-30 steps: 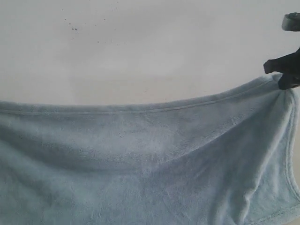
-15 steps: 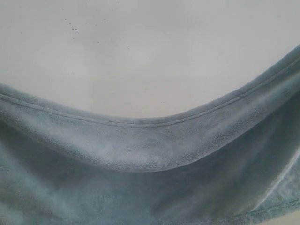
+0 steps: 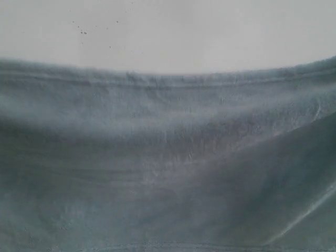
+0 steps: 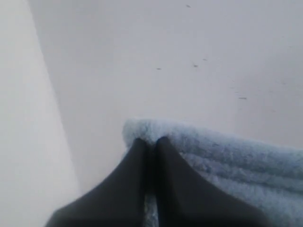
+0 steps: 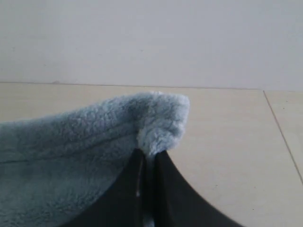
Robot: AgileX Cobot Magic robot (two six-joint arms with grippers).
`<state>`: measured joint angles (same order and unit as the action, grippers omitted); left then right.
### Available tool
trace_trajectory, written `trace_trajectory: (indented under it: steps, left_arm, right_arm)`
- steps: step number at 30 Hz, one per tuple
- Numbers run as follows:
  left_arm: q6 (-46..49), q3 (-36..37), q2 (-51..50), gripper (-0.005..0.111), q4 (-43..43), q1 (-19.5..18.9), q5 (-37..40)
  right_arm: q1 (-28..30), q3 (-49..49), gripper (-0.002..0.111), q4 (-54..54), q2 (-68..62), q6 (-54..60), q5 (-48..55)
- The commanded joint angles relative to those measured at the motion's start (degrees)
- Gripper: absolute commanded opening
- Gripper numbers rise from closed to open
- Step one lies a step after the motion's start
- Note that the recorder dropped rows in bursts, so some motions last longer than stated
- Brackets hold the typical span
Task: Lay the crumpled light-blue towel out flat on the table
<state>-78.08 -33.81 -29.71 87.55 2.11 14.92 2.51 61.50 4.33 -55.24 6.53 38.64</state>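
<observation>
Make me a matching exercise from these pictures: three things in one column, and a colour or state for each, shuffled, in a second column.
Things:
1. pale-blue fluffy towel
2. black left gripper
3. smooth flat table

Colour or state:
A. shut on a towel corner
B. pale beige
C. held up by its corners

Pairs: 1-C, 2-A, 3-B

Fluffy fleece cloth towel (image 3: 168,157); smooth matt wood-tone table (image 5: 227,142); matt black left pincer (image 4: 151,144), right pincer (image 5: 149,156).
</observation>
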Motion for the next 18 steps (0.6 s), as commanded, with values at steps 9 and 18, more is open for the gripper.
trace_trajectory:
  steps: [9,18]
  left_arm:
    - [42.9,-1.2,4.5,0.004,-37.4,8.5,17.4]
    - [50.6,-3.6,11.4,0.004,-47.6,8.5,24.2]
  right_arm:
    - [-5.0,-0.2,0.001,-16.1,7.3,-10.5,3.2]
    - [-7.1,-3.0,0.001,-18.2,16.1,-12.0,6.9]
